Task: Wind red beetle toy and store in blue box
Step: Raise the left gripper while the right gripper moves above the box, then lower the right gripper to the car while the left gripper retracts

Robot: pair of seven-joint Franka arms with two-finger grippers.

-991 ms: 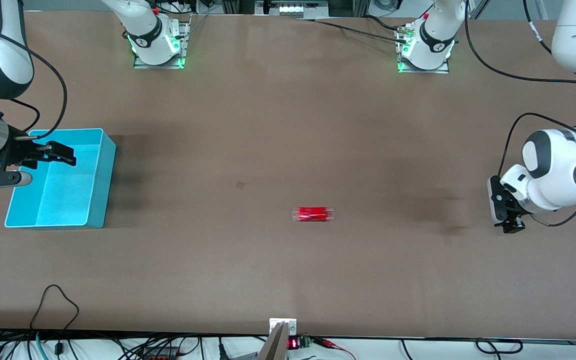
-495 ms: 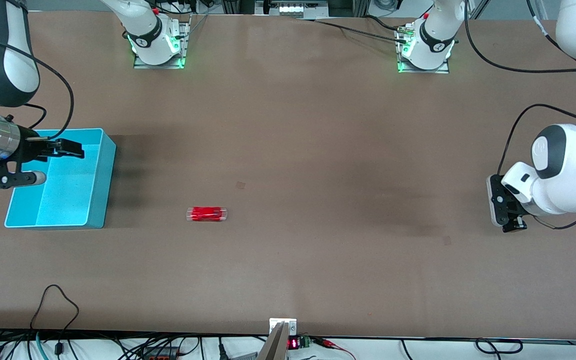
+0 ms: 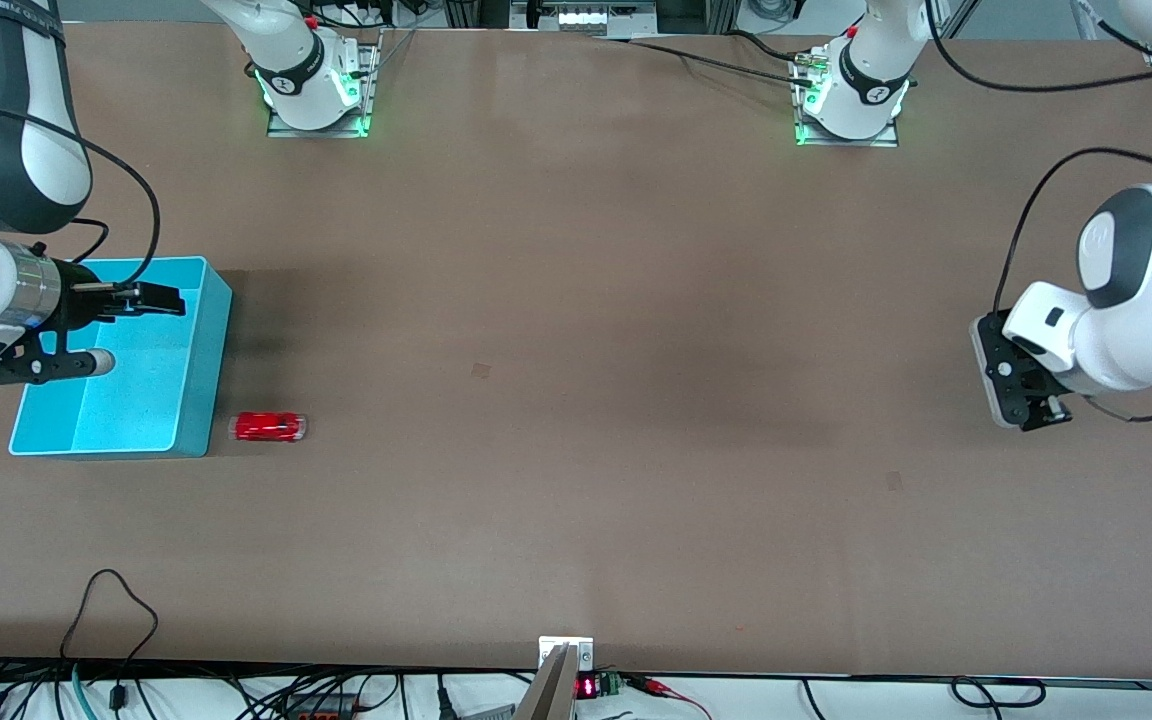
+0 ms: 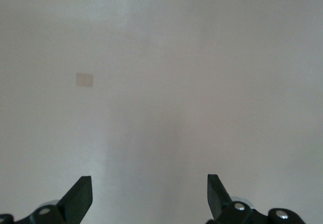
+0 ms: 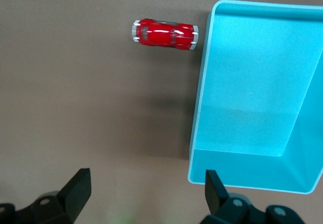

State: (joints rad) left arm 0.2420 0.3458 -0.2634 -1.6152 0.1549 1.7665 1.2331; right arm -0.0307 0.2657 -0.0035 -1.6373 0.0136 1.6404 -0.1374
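So, quick rundown of how things sit around the box:

right gripper: the right gripper [image 3: 151, 300] hangs over the blue box [image 3: 198, 385], fingers spread wide with nothing between them. In the right wrist view [image 5: 144, 191] the gap shows only bare table and the box's corner.

blue box: sits at the right arm's end of the table, open top, nothing inside as far as I can see. Its wall [image 5: 199, 90] runs right across the gripper's line of sight.

red beetle toy: the red beetle toy [image 3: 269, 427] is on the table just beside the box's outer wall, on the side facing the left arm, down by the corner nearest the front camera. In the right wrist view [image 5: 164, 34] its silver bumper is just shy of the wall; looks like a sliver of gap, though I can't swear they aren't touching.

long axis: pretty much square to that box wall, nose or tail pointing straight at it.

which arm is nearer: the right one, easily. My guess is it has to come off the box, cross the wall and drop onto the car with the fingers set across the car's narrow width.

left gripper: the left gripper [image 3: 1021, 395] is rising well apart from the box at the table's left-arm end, fingers [image 4: 78, 193] spread and empty over bare tabletop.
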